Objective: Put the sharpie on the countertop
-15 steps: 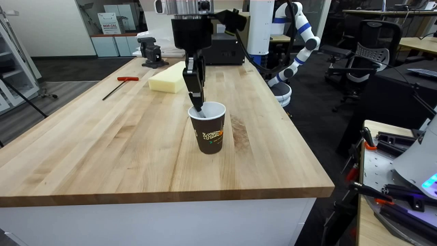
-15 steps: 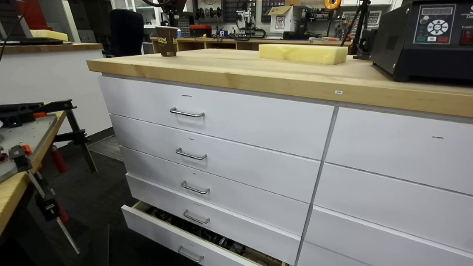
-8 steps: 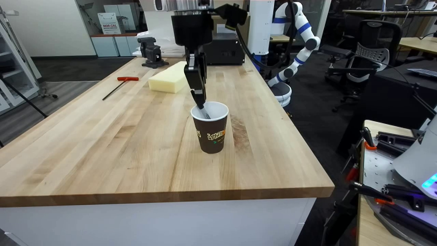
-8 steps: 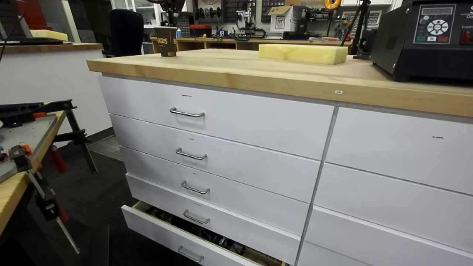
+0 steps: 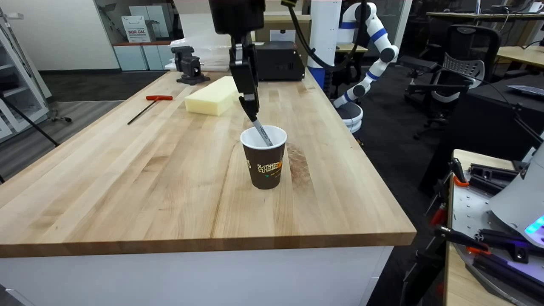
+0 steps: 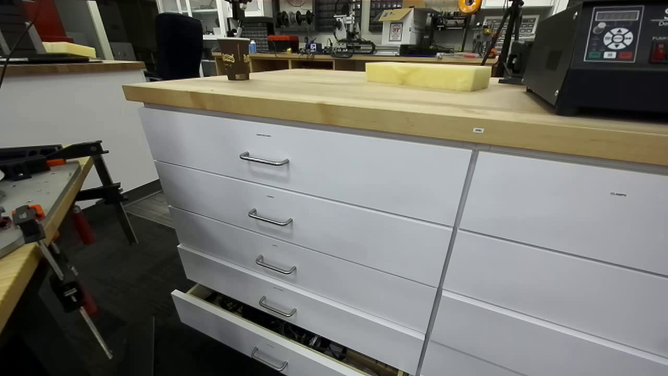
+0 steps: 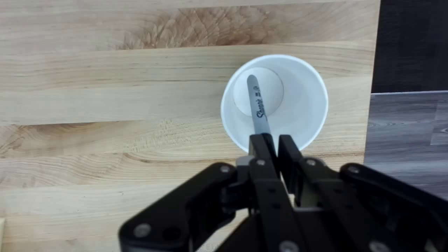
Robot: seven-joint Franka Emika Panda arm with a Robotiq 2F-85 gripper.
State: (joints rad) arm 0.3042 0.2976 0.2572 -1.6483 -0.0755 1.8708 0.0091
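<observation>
- Wrist view: the hand [image 7: 271, 141] is pinching the sharpie [image 7: 258, 105] by its dark end. So the grabbing part of the job looks done.
- The sharpie leans. Its dark end is up at the hand, and its grey part, with writing on it, goes down into the cup [image 7: 308, 101]. Whether the low end touches the cup's side or bottom is hard to tell.
- So the getting-out part is not finished. In an exterior view, too, the low end of the sharpie goes in past the cup's white rim.
- The cup stands upright on the table [image 5: 148, 182] in both exterior views. The sharpie is not on the table yet, so the main part of the job is left.
- What is left, it seems: lift the sharpie up over the rim, move it to the side, lay it down on the wood and let go. Going sideways too soon could tip the cup over.
- Farther back on the table, in an exterior view, lie a yellow block [image 5: 212, 97] and a red-handled tool [image 5: 159, 97]. Both are well apart from the cup and should not get in the way.
</observation>
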